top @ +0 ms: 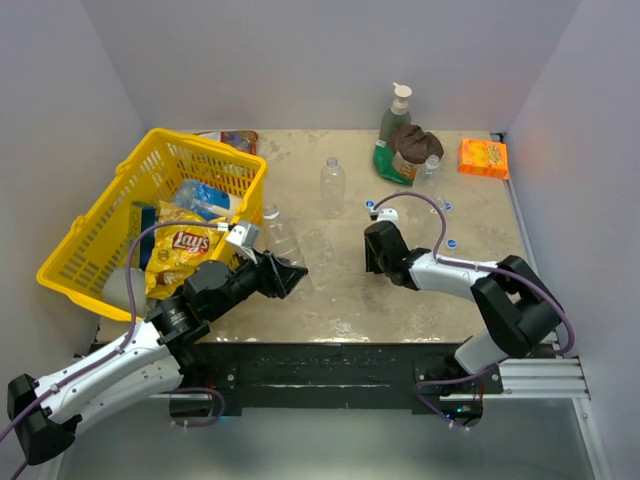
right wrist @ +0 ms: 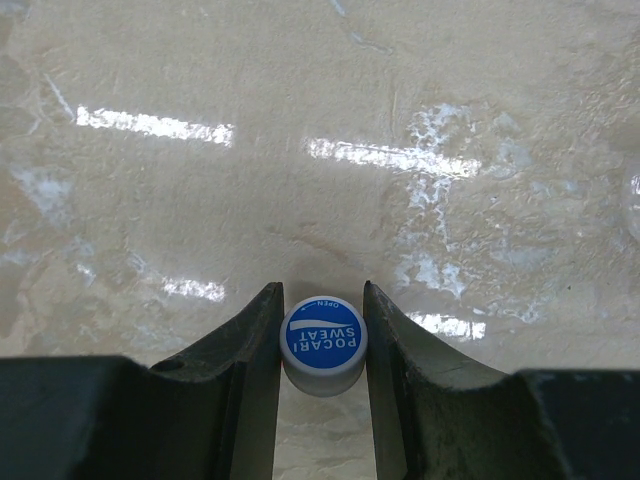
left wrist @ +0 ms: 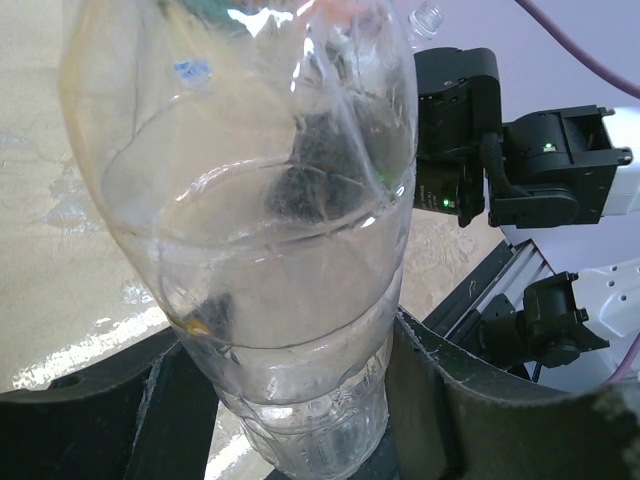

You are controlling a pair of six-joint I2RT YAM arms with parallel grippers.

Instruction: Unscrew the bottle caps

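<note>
**Right jaws.** Clenched on a blue cap (right wrist: 323, 343), gripped by its sides with its printed top facing the wrist camera. The cap hung above the bare tabletop (right wrist: 300, 100) with no bottle neck visible under it.

**Left jaws.** Closed around the body of a clear bottle (left wrist: 260, 250), which was held tilted well above the tabletop near the basket (top: 205, 140). The overhead view showed this bottle well apart from the right jaws.

**Step in hand.** The cap appeared to be off this bottle, so the unscrewing of this one was judged done.

**Next move.** The right jaws would need to lower the cap to a bare patch of tabletop and let go. The left jaws would then need to stand or lay the bottle down before another was taken.

**Other bottles and caps.** Loose caps (top: 452, 243) lay on the tabletop to the right. An upright bottle (top: 332, 185) stood farther back. Whether it kept its cap could not be told.

**Containers.**
- The held bottle showed no liquid that could be made out.
- The yellow basket held a chip bag (top: 185, 245) and a blue-and-white packet (top: 205, 195).
- A green pump bottle (top: 395, 120) stood at the far edge.
</note>
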